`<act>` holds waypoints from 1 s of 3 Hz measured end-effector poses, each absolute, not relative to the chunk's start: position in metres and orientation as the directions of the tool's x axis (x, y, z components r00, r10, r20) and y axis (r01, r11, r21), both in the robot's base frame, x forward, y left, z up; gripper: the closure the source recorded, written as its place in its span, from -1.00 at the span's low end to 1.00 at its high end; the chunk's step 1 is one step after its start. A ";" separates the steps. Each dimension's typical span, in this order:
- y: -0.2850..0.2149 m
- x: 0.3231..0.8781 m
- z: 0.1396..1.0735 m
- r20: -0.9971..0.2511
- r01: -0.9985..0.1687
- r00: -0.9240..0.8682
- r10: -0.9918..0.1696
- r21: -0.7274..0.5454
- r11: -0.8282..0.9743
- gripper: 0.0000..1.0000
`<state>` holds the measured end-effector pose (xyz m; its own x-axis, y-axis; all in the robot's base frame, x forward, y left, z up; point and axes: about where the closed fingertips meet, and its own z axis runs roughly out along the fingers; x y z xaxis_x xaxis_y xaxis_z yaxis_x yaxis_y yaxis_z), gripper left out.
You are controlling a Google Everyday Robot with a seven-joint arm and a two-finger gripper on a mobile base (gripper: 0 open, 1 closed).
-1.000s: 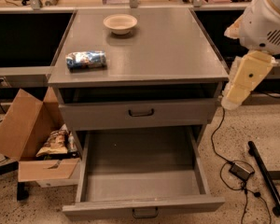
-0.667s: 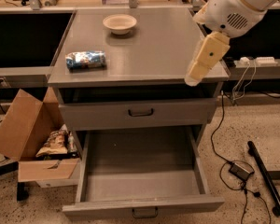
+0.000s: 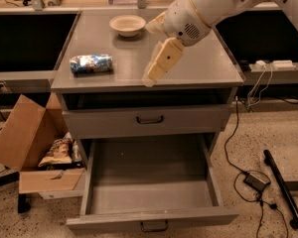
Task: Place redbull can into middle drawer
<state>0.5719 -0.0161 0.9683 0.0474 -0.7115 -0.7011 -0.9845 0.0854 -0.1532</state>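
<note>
Far left on the floor sits an open cardboard box (image 3: 21,142) with some snack bags (image 3: 58,152) inside it. Next to the box stands a grey cabinet.

On the left side of its top surface (image 3: 201,68) lies the redbull can (image 3: 91,63). It is on its side, blue and silver, near the front edge. Nothing is touching it. Further back, near the middle of the surface, is a round beige bowl (image 3: 127,25).

To the right of the can is the tool (image 3: 151,77). It points down and to the left, over the front edge of the surface, about in the middle. A big white arm (image 3: 208,6) holds it from the upper right. The can is to the left of the tool with a bare gap between them, so the tool holds nothing. The tool is spread apart.

Under the surface is the upper drawer front (image 3: 188,120) with its dark handle, pushed in. Below that the middle drawer (image 3: 149,195) is pulled far out, and I can see its plain grey tray. It sits lower than the can and the tool.

On the floor to the right are cables with a small black box (image 3: 257,181), and a long black bar (image 3: 286,195).
</note>
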 end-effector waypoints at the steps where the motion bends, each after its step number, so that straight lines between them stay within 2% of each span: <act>1: -0.016 0.576 0.965 -0.702 -0.985 0.045 -0.710 -0.151 0.088 -1.00; 3: -0.005 0.658 0.911 -0.719 -0.986 0.018 -0.695 -0.127 0.106 -1.00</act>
<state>0.6583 -0.0049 0.9114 0.0176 -0.6946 -0.7192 -0.9862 0.1062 -0.1267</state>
